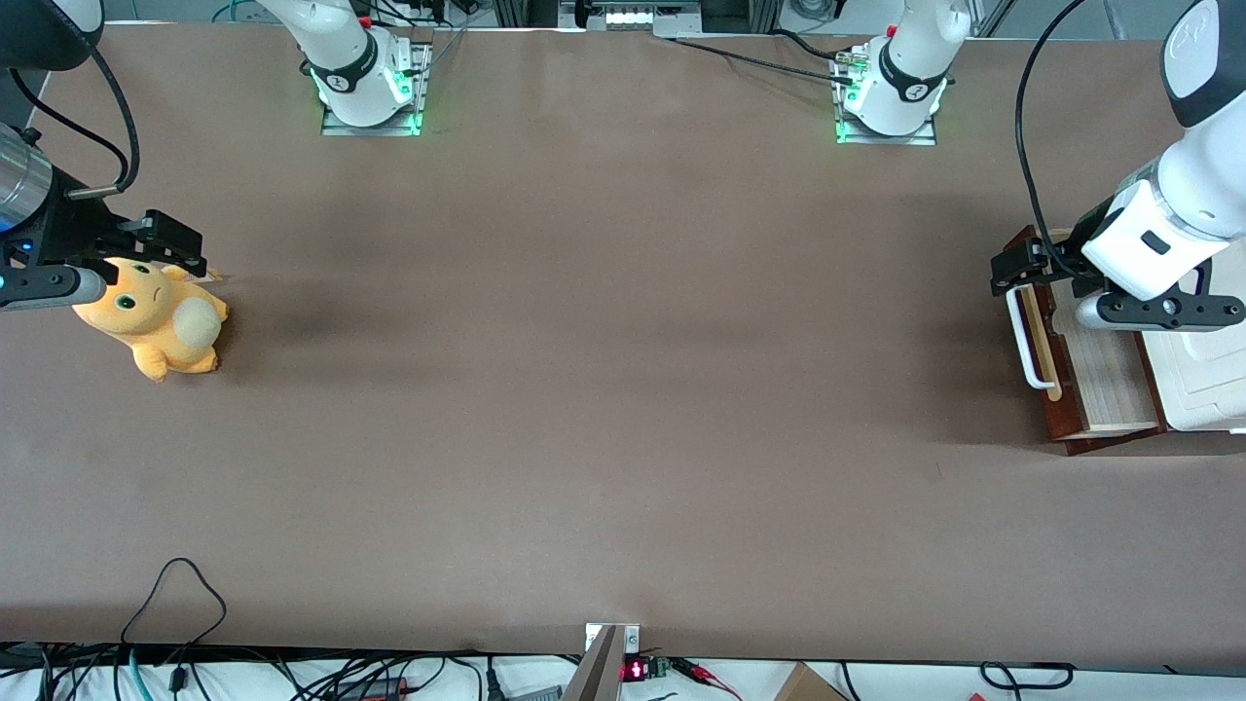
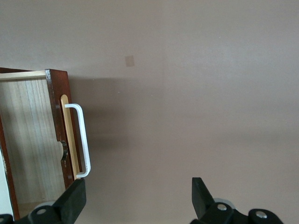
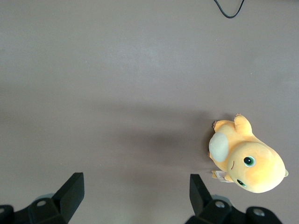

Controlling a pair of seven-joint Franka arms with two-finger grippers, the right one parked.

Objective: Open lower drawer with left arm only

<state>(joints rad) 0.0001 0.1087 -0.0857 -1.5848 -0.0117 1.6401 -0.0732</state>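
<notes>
Lower drawer (image 1: 1095, 375) sits pulled out at working arm's end of table, pale inside showing; task looks about done; left gripper (image 2: 135, 205) spread wide, gripping nothing, just above handle (image 2: 82, 140), prob. released.

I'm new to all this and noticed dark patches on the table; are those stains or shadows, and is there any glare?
Shadows, most likely. Front view: a soft dark smudge beside the plush toy, and green light glowing at the arm bases. Left wrist view: the lower drawer and its white handle cast a soft shadow on the mat; the open gripper hangs above the table beside the handle. No strong glare.
</notes>
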